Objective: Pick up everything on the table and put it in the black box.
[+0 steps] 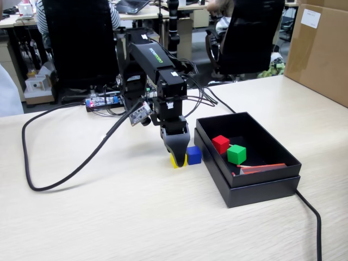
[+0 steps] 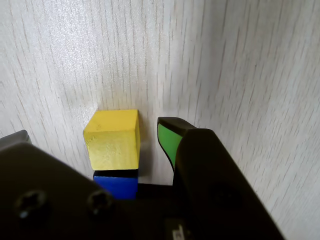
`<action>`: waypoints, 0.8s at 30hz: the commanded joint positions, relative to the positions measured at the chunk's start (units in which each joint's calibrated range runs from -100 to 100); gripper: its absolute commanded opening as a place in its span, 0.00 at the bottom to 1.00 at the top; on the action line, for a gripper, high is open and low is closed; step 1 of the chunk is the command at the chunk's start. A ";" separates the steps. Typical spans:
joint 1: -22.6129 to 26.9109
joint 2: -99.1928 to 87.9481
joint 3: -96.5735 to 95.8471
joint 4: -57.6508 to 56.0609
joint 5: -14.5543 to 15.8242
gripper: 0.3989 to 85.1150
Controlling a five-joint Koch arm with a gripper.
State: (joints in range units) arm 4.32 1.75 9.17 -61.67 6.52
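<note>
A yellow cube [image 2: 112, 140] rests on the beige table [image 2: 240, 75] with a blue cube [image 2: 117, 184] touching its near side in the wrist view. My gripper [image 2: 95, 131] is open and lowered over the yellow cube; the green-padded finger [image 2: 167, 140] stands a small gap to the cube's right, the other finger far to its left. From the fixed view, the gripper [image 1: 178, 157] hides most of the yellow cube [image 1: 174, 162], and the blue cube [image 1: 193, 155] sits just right of it. The black box [image 1: 247, 182] holds a red cube [image 1: 221, 143] and a green cube [image 1: 236, 154].
A thin orange-red strip [image 1: 262, 167] lies in the box's near corner. A thick black cable [image 1: 32, 168] loops over the table's left part, and another cable [image 1: 311, 215] runs from the box to the front right. A brown carton [image 1: 321, 49] stands at the back right.
</note>
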 commanded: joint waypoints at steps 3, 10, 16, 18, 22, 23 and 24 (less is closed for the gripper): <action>0.24 1.18 4.70 0.81 0.10 0.56; 0.29 5.65 6.60 0.72 0.73 0.40; 0.10 6.23 7.60 0.72 1.47 0.22; -0.10 5.08 7.60 0.64 1.42 0.22; -0.93 -2.84 6.60 -0.06 0.83 0.22; -1.12 -5.36 6.06 -0.06 0.59 0.22; -1.27 -8.12 5.60 -0.06 0.29 0.22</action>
State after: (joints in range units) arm 3.64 4.47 13.46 -61.44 7.55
